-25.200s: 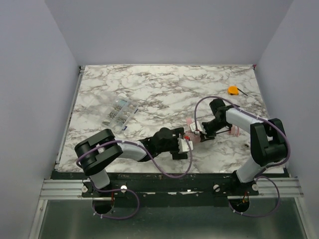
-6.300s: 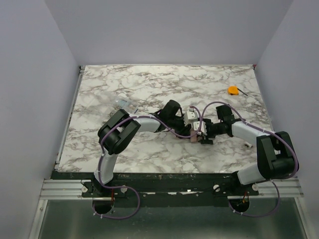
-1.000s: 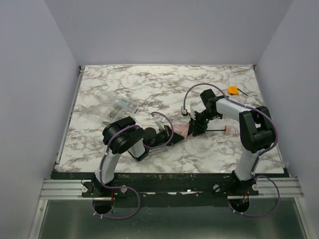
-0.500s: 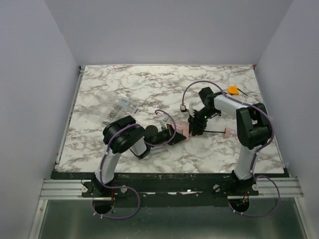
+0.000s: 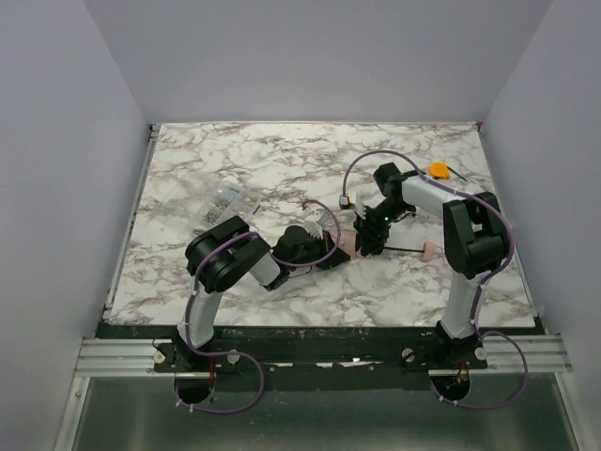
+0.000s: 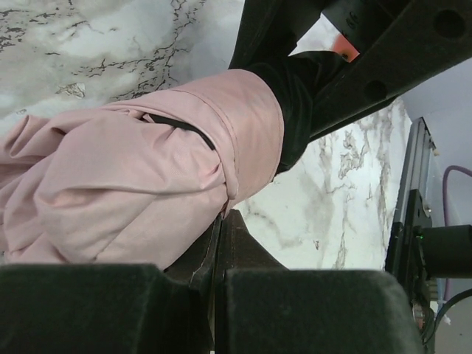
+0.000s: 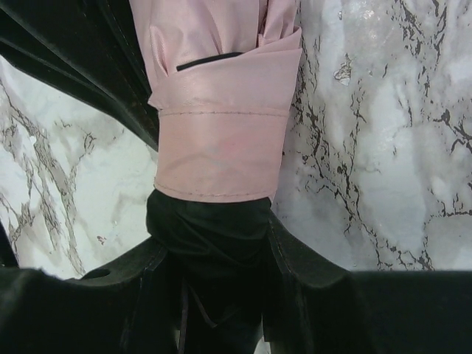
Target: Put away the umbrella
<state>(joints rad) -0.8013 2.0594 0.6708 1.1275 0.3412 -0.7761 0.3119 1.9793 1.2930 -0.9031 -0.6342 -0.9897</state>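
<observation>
The umbrella (image 5: 346, 242) is a pale pink folded bundle lying mid-table between both arms. Its slim shaft (image 5: 404, 248) runs right to a small pink handle (image 5: 427, 249). A pink strap (image 7: 221, 151) is wrapped round the canopy (image 6: 147, 184). My left gripper (image 5: 329, 247) comes in from the left. It is shut (image 6: 223, 215), and the strap's thin edge runs into its tips. My right gripper (image 5: 365, 236) is closed (image 7: 217, 236) around the bundle's dark end, just below the strap.
A small orange object (image 5: 439, 170) lies at the far right. A clear packet of small metal parts (image 5: 223, 209) lies to the left of the arms. The right arm's black fingers (image 6: 369, 66) fill the top of the left wrist view.
The left wrist has turned sharply and come down a little, beside the umbrella. The right gripper stays on the bundle in nearly the same place.
</observation>
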